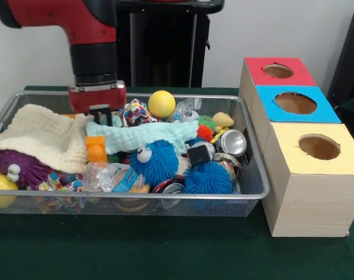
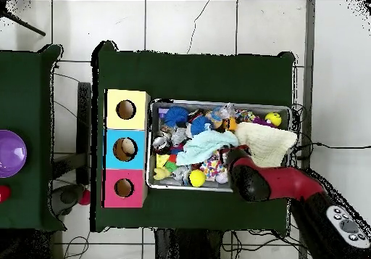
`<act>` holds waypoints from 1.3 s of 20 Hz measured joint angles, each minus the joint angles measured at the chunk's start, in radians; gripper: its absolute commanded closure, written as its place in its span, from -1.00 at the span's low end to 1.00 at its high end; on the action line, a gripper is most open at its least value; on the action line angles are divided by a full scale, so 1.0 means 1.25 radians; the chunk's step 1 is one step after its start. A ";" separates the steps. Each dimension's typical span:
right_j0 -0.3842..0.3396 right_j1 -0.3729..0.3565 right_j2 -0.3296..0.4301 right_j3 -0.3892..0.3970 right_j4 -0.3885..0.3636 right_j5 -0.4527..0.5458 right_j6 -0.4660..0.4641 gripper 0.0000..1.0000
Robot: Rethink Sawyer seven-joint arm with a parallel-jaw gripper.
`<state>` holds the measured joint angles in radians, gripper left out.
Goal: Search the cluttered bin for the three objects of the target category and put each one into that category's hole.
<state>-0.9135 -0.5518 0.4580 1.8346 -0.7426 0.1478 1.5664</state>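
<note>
Hanging over the left-rear part of the bin [image 1: 255, 175], the gripper [image 1: 99, 114] sits low among the clutter, its tips lost between a cream knitted cloth [image 1: 45, 137] and a pale mint cloth [image 1: 147, 135]; whether it is wide or narrow cannot be told. A pale yellow plush [image 1: 223, 120] lies at the bin's right rear, beside a crushed can [image 1: 232, 142]. Blue puffer balls [image 1: 207, 178] occupy the front. The red-faced hole [image 1: 277, 70] stands in the farthest box, right of the bin on the green counter [image 1: 165, 251].
</note>
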 measured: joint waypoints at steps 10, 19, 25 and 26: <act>-0.143 -0.041 0.198 0.000 -0.002 0.126 -0.034 1.00; -0.155 -0.045 0.277 0.001 -0.001 0.199 -0.041 1.00; -0.164 -0.054 0.327 0.001 0.008 0.255 -0.041 1.00; -0.169 -0.059 0.338 0.001 0.011 0.267 -0.042 1.00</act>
<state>-1.1253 -0.6256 0.8800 1.8360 -0.7289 0.4816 1.5136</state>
